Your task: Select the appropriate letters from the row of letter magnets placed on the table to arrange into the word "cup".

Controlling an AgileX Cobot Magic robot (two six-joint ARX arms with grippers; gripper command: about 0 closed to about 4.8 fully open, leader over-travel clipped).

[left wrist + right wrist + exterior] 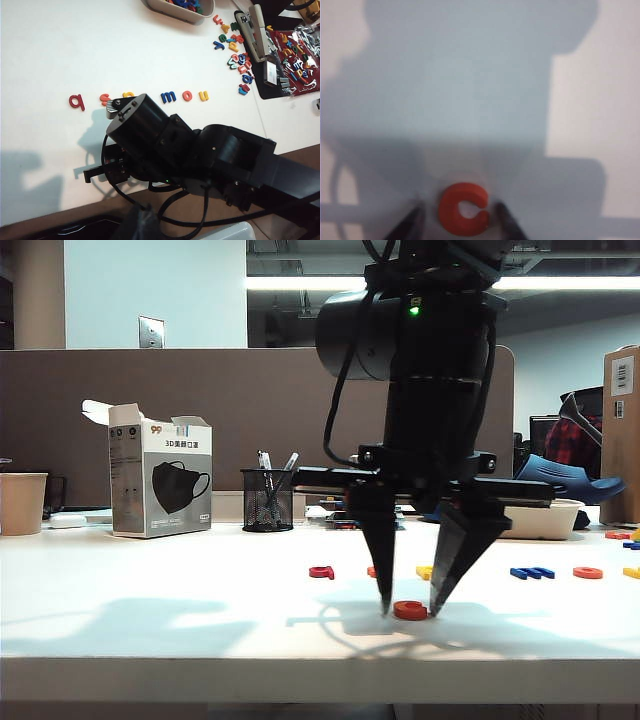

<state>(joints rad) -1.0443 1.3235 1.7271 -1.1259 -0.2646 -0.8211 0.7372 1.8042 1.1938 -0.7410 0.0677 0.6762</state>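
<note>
My right gripper (409,612) stands tips-down on the table (150,630), jaws slightly parted either side of the orange c (410,610), which lies flat in front of the letter row (450,572). Left gripper is just visible, closed.

Standing at the back: a mask box (160,478), a mesh pen holder (267,500), a paper cup (22,502). Farther right, a white tray (545,518).

The table (150,630) is smooth, white, faintly glossy; the orange "c" (464,209) looks like matt moulded plastic; the right gripper (410,611) has matt black plastic fingers (384,570); the pen cup (267,500) is black wire mesh.
</note>
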